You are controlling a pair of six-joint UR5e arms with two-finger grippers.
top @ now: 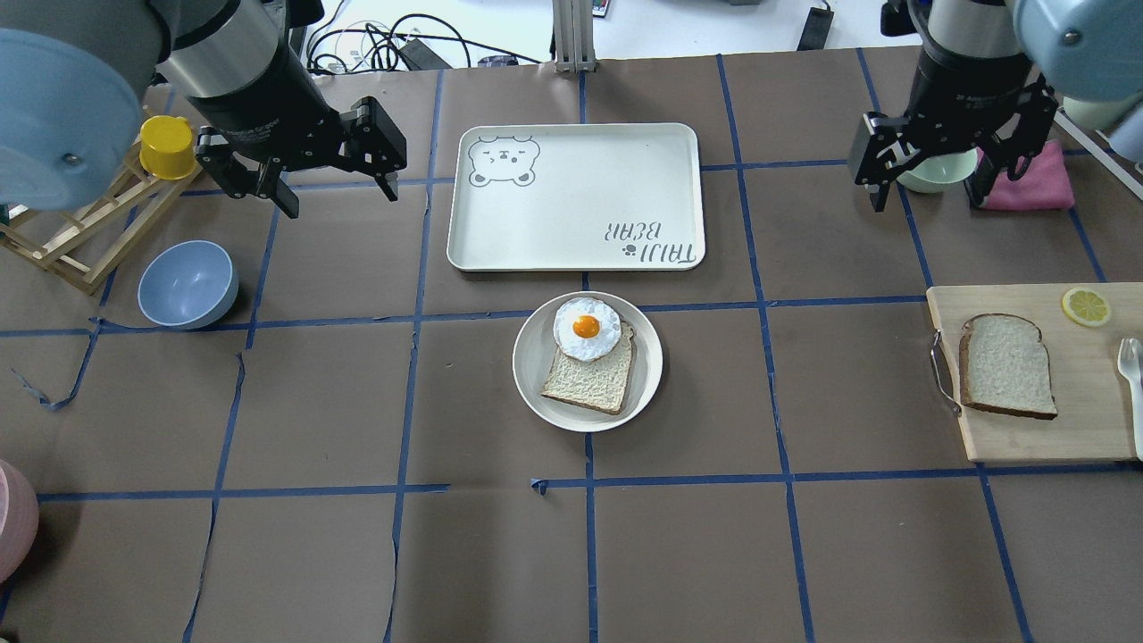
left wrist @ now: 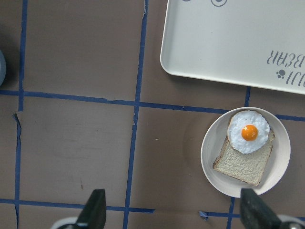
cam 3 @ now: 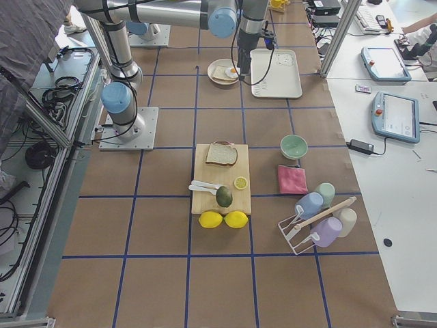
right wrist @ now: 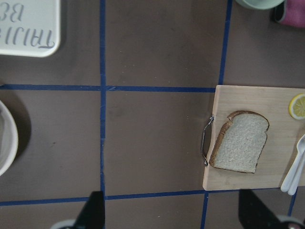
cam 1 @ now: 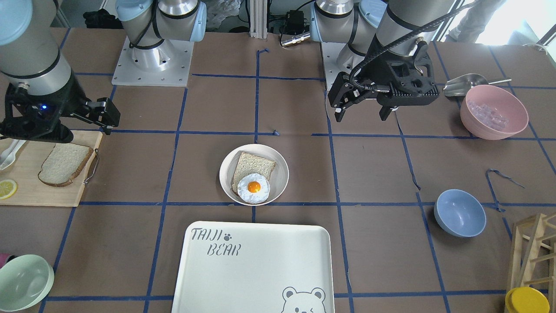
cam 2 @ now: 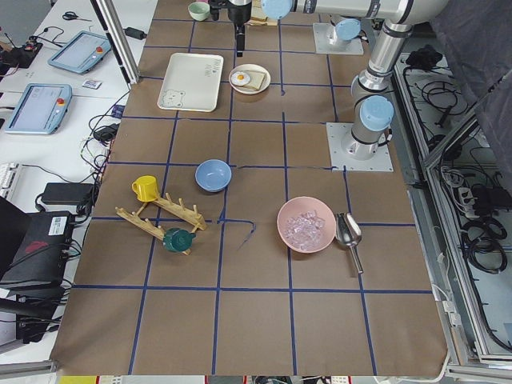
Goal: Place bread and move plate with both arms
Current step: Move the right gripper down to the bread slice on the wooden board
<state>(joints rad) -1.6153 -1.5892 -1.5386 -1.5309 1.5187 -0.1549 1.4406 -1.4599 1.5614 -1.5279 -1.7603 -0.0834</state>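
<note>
From the front-facing camera, the bread (cam 1: pixel 65 164) is lying flat on a wooden cutting board (cam 1: pixel 26 187) at the robot's right end of the tabletop (cam 1: pixel 173 174). It is well apart from the plate (cam 1: pixel 280 174), which is sitting mid-table just beside the bear-printed tray (cam 1: pixel 260 269) and carrying a smaller slice (cam 1: pixel 256 164) topped by a fried egg (cam 1: pixel 254 188). The left claw (cam 1: pixel 360 115) is hanging over bare tabletop, spread wide and gripping nothing.

From overhead, the right claw (top: pixel 929 198) is hovering beyond the board, in front of a pale green bowl (top: pixel 938 170). It is also spread wide and empty, and neither claw is touching anything.

In both side views the claws are showing too small to judge. The right-side view is confirming that the bread is resting at the board's far end.

The left wrist camera is looking down between widely parted fingertips (left wrist: pixel 95 210) at the plate off to one side. The right wrist camera is showing the bread beside the board's metal handle (right wrist: pixel 206 140).

The bread is probably light, soft and easily crushed. A gentle pinch across the firmer crust edges, near the side closest to the handle, looks safest. The plate is likely stiff and smooth. It is best taken by opposite points of its rim and kept level, since the egg could slide.
</note>
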